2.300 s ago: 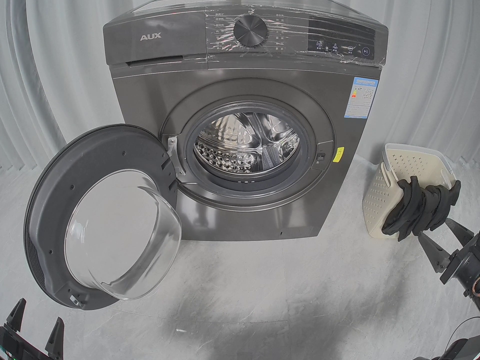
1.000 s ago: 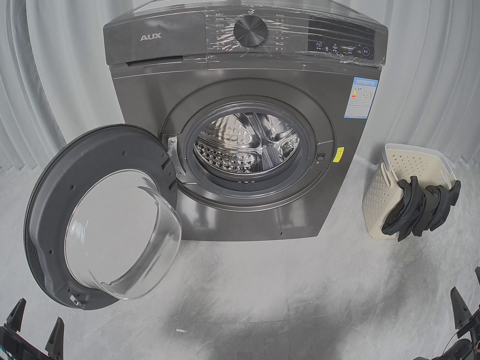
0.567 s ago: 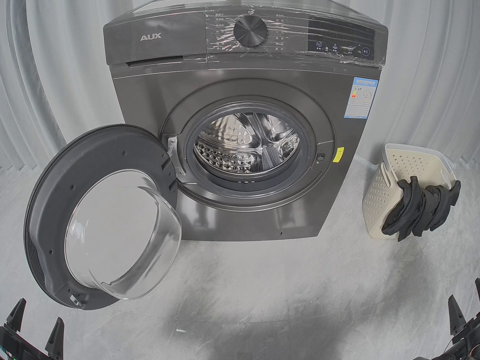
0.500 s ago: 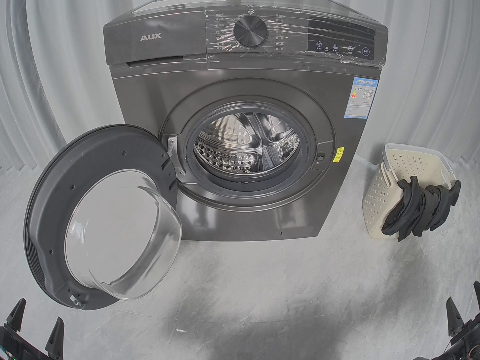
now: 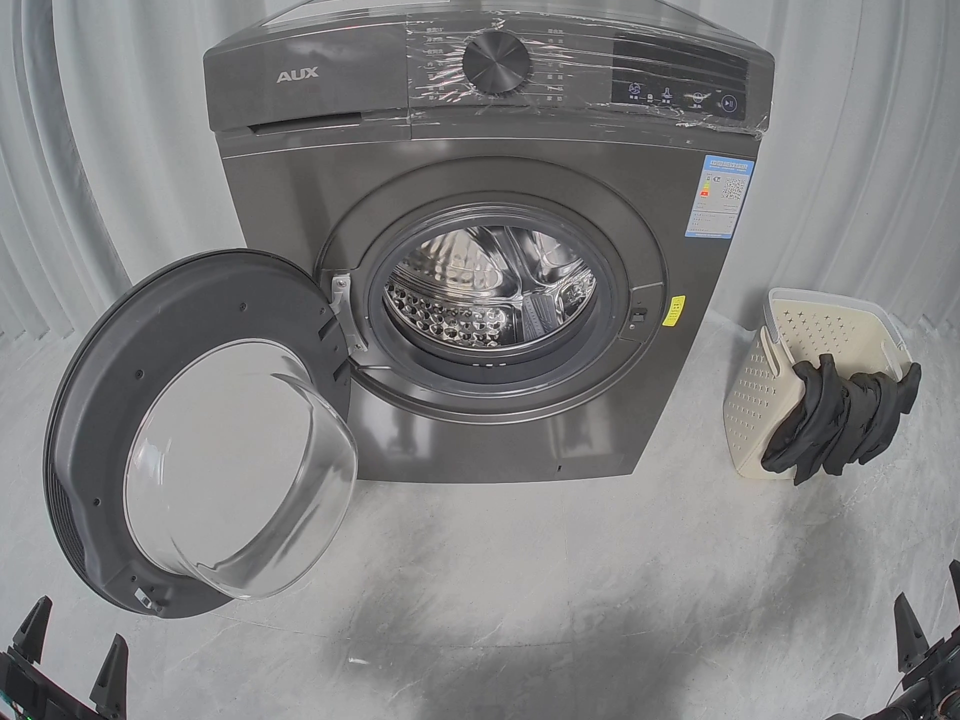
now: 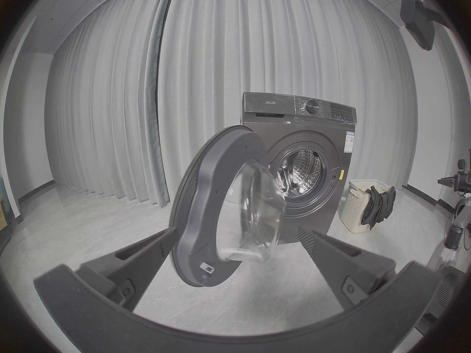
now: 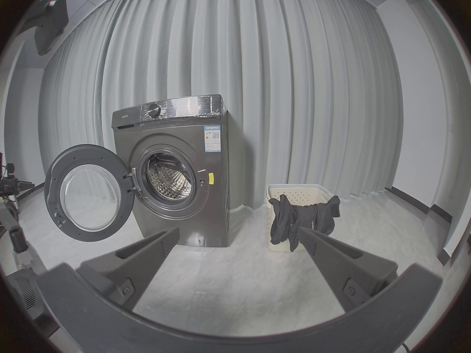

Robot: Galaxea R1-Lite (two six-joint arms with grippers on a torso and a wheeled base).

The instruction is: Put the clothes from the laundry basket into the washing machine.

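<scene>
black fingers (image 5: 108, 672) of the left gripper (image 5: 79, 624) stand spread wide, released, holding nothing and touching nothing. right gripper (image 5: 928, 584) in like condition: fingers parted, nothing between them, no contact. dark clothes (image 5: 835, 417) hang bunched over the front rim of the cream laundry basket (image 5: 755, 392), part trailing down its perforated outer wall, part inside. basket stands on the pale marbled floor (image 5: 600, 572) toward its far edge by the white curtain (image 5: 120, 102), just beside the right flank of the grey washing machine (image 5: 300, 192) and not touching it. machine door (image 5: 110, 382) is swung fully open to the robot's left, glass bowl bulging outward; steel drum (image 5: 480, 287) is exposed through the round port. in the left wrist view the open door stands directly between the left gripper and the port. left gripper sits low over the near left corner of the floor, fingers aimed toward the machine. right gripper sits low over the near right corner, well apart from the basket, fingers aimed toward the basket and machine.
</scene>
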